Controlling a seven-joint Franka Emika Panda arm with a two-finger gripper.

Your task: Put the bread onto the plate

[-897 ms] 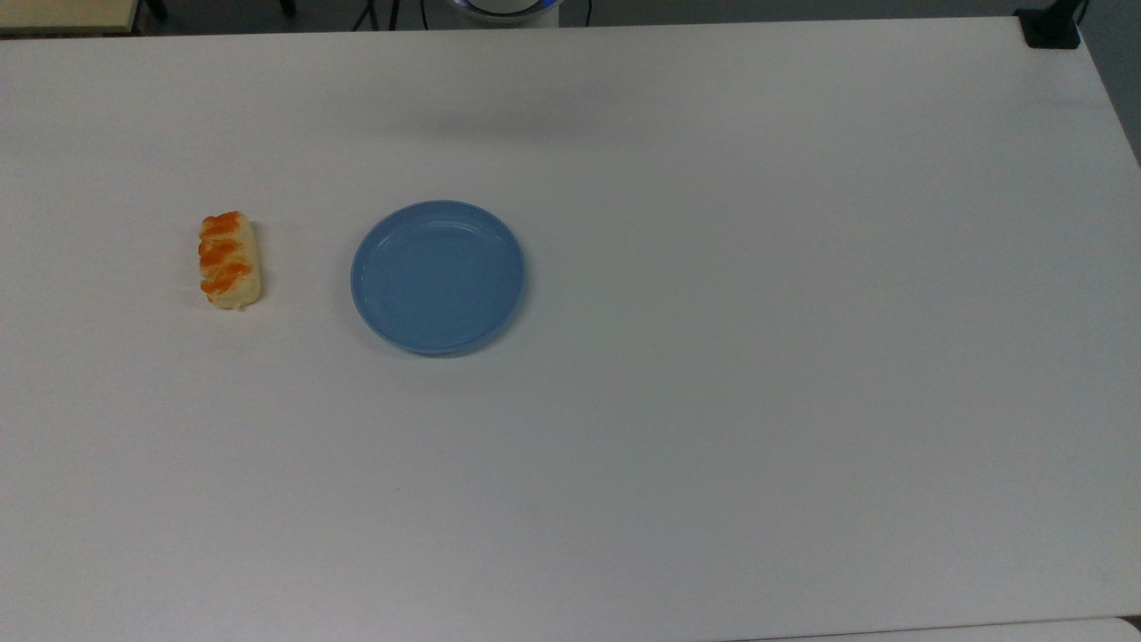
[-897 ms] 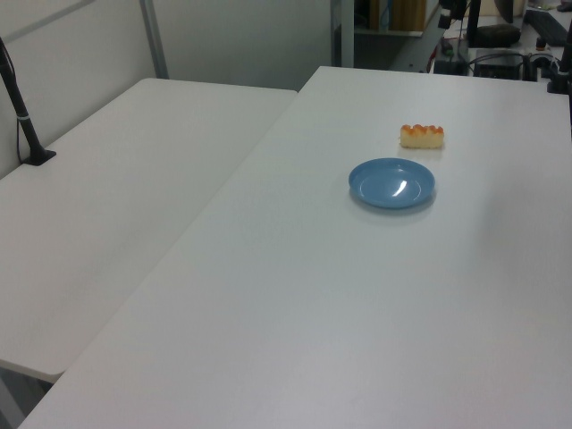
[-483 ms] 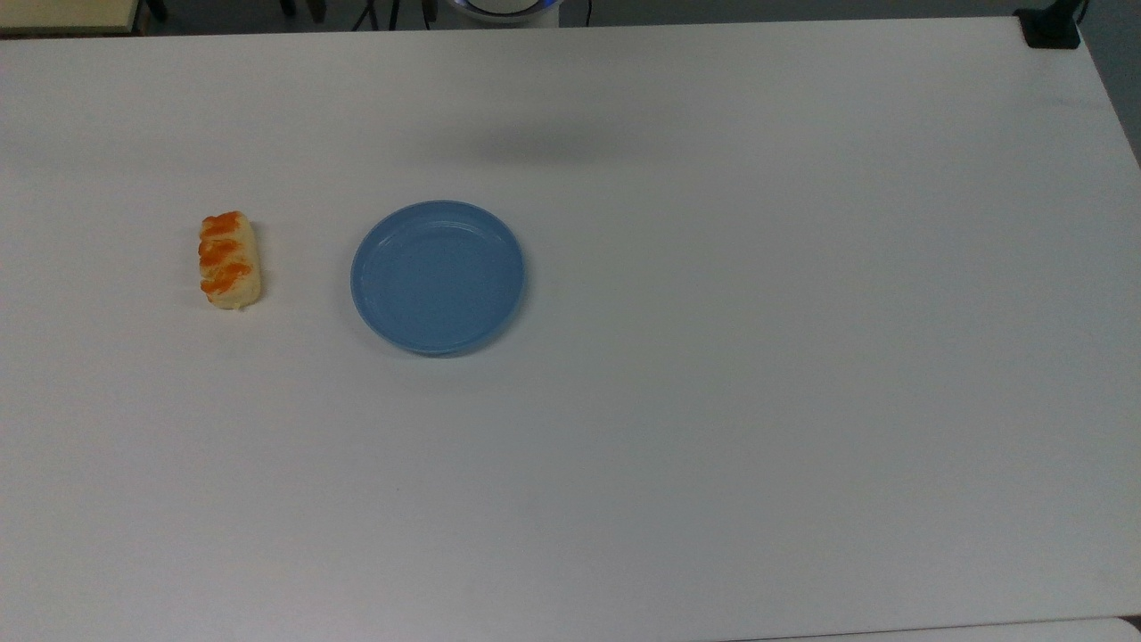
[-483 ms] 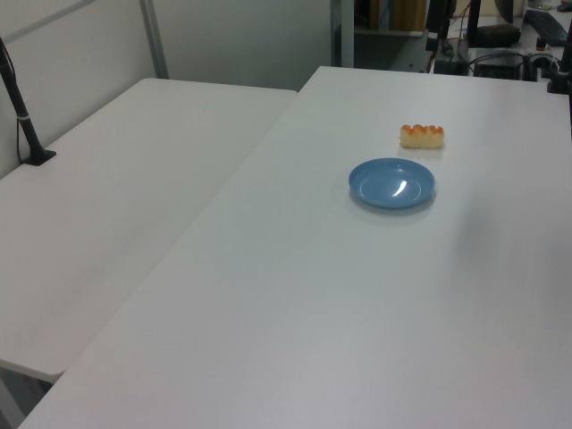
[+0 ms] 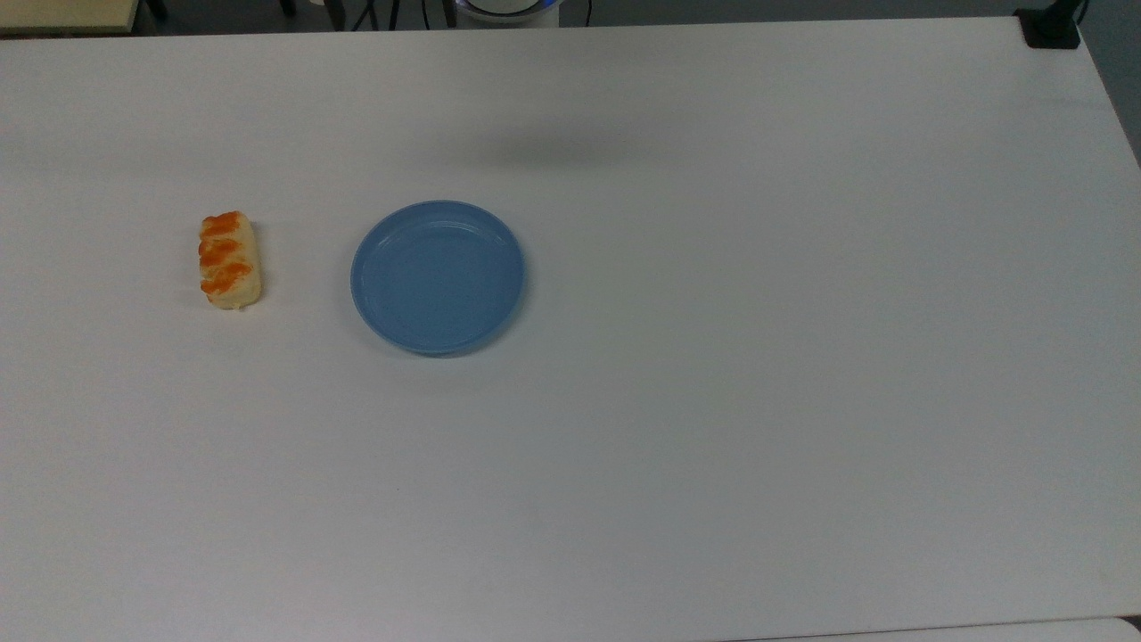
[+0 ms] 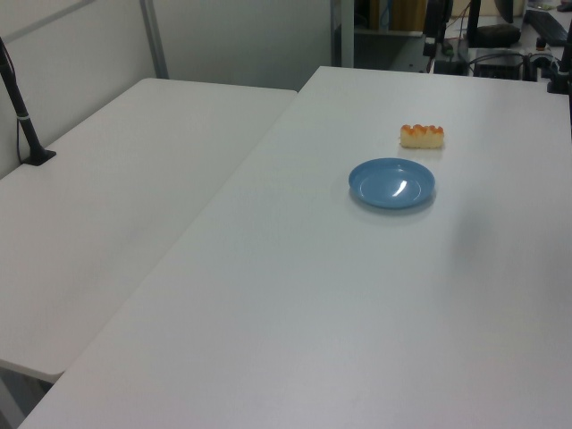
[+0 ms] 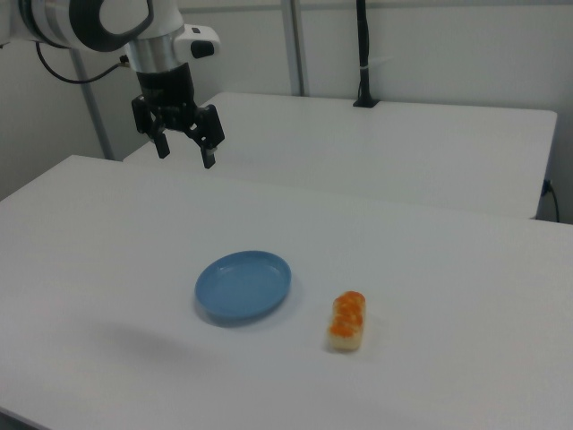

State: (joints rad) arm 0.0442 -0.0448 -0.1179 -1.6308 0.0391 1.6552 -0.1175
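The bread [image 5: 230,259] is lying on the bare tabletop [image 5: 758,357], well apart from the plate [image 5: 438,276] and at the top view's left of it; in the right view the bread [image 7: 347,320] is seen at the right view's right of the plate [image 7: 243,285], with a clear gap of tabletop between them. The plate is carrying nothing. In the left view the bread [image 6: 422,135] is lying just beyond the plate [image 6: 391,183].

The tool [image 7: 183,148] is being held high above the tabletop in the right view, with its fingers spread wide and nothing gripped between them. It is being kept up and toward the right view's left, so the plate is lying between it and the bread, and the bread is well apart from it on the far side.

Several risks are being judged from here. The roll looks soft and rounded, so it could be squashed or squeezed out sideways if it is being closed on too hard or off centre. If the descent is being made across the long axis badly aligned, one finger could be landing on the roll and pushing it along the smooth tabletop. The plate looks light and has a low rim, so it could be nudged or tipped if the tool is being carried too low over it.
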